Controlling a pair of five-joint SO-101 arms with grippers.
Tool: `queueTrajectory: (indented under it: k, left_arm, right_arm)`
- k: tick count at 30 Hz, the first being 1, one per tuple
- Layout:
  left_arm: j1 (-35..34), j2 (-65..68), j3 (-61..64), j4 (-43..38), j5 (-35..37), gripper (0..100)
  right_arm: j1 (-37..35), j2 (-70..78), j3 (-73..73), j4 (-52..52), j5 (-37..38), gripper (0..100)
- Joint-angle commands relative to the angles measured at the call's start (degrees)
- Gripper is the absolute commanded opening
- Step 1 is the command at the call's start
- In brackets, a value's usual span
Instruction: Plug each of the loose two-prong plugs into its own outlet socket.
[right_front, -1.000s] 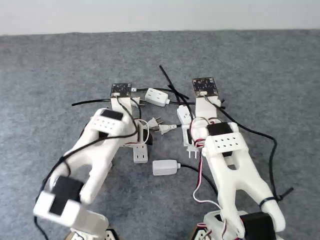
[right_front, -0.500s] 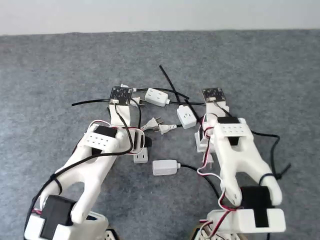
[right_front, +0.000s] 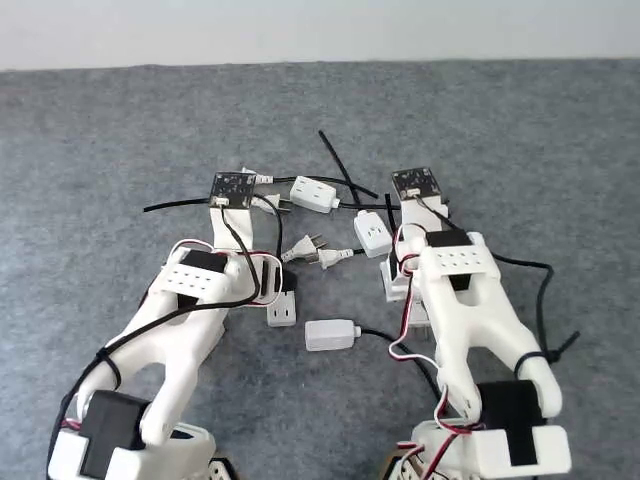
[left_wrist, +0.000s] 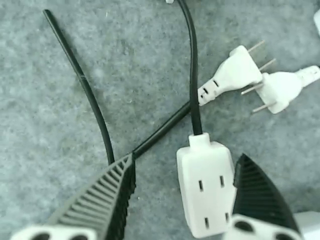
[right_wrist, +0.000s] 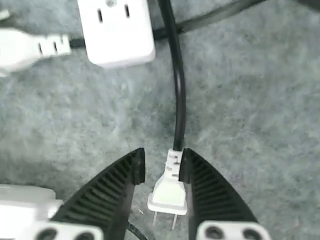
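Left tool (left_wrist: 187, 161): released, spread wide astride a white socket (left_wrist: 206, 196) on the grey tabletop (left_wrist: 40, 150).
Right tool (right_wrist: 162, 156): released, fingers flanking a white plug (right_wrist: 169, 189), not clenching it.

Crossed black cords (right_front: 335, 160) and loose plugs (right_front: 303, 248) clutter the middle of the carpet (right_front: 120, 120).

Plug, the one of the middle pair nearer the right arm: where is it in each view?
High view: plug at centre, just left of a socket.
Left wrist view: plug with prongs toward the second plug.
Right wrist view: plug beside that socket.
Landmark: the socket links high and right wrist views; the second plug links high and left wrist.
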Motion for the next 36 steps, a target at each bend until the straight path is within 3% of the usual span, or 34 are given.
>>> queueTrajectory:
  k: [1,18,36]
  left_arm:
    - [-0.35,-2.11,-0.92,-1.49,-0.7,29]
    - [-0.35,-2.2,-1.01,-1.49,-0.7,29]
    - [-0.35,-2.2,-1.1,-1.49,-0.7,29]
  right_arm:
    - [-0.13,-4.18,-0.35,1.63,1.49,11.7]
    - [3.82,-4.26,1.85,1.19,7.3,11.7]
    - [1.89,-1.01,2.37,-1.19,6.42,11.7]
